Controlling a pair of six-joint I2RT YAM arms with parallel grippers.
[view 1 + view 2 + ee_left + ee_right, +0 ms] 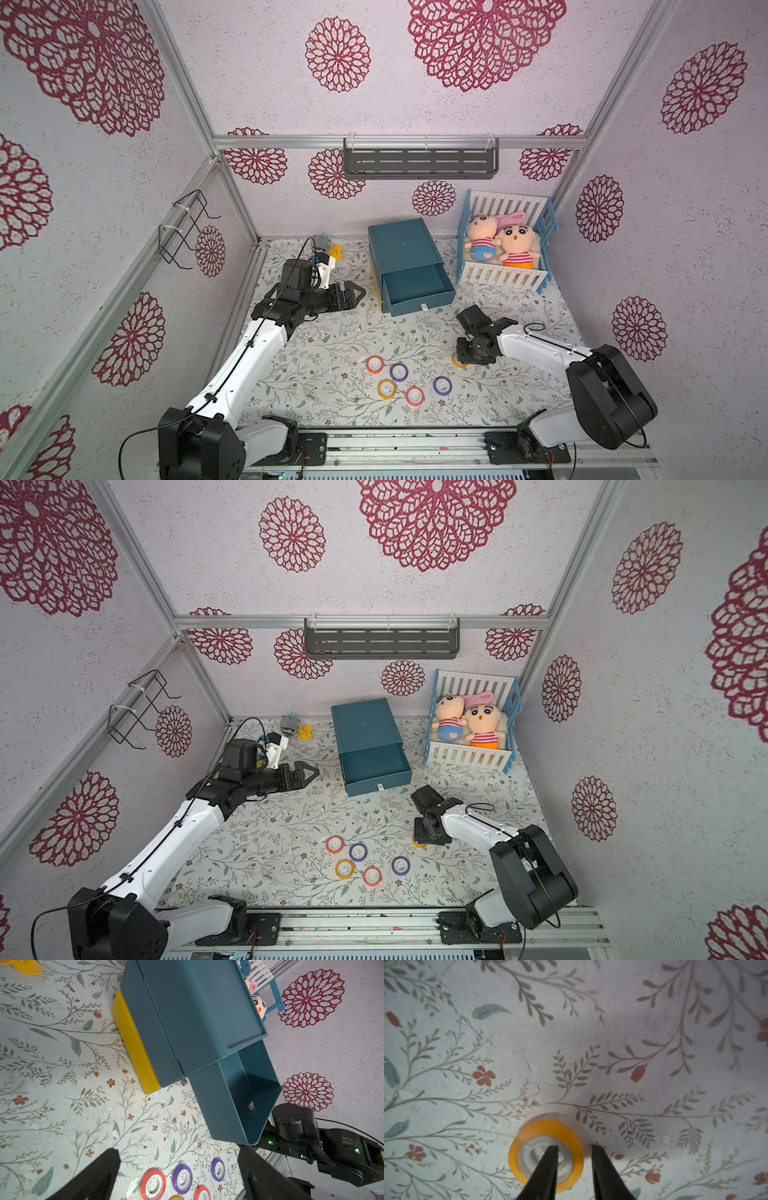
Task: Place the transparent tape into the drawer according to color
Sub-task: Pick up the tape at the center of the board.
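A yellow-orange transparent tape ring (548, 1128) lies flat on the floral table. My right gripper (574, 1147) points straight down at it, open: one finger stands in the white core, the other outside the rim, with the ring's wall loose between them. In both top views the wrist covers most of this ring (456, 360). Several more rings lie in a group to its left: red-orange (375, 365), purple (398, 372), yellow-orange (387, 388). The blue drawer (415, 286) is pulled out and bare inside. My left gripper (357, 291) hovers wide open left of it, holding nothing.
The blue cabinet (401, 245) has a yellow lower drawer (135, 1043), which is shut. A white and blue crib with dolls (505, 245) stands right of the cabinet. A yellow keychain toy (334, 251) lies at the back left, behind my left arm.
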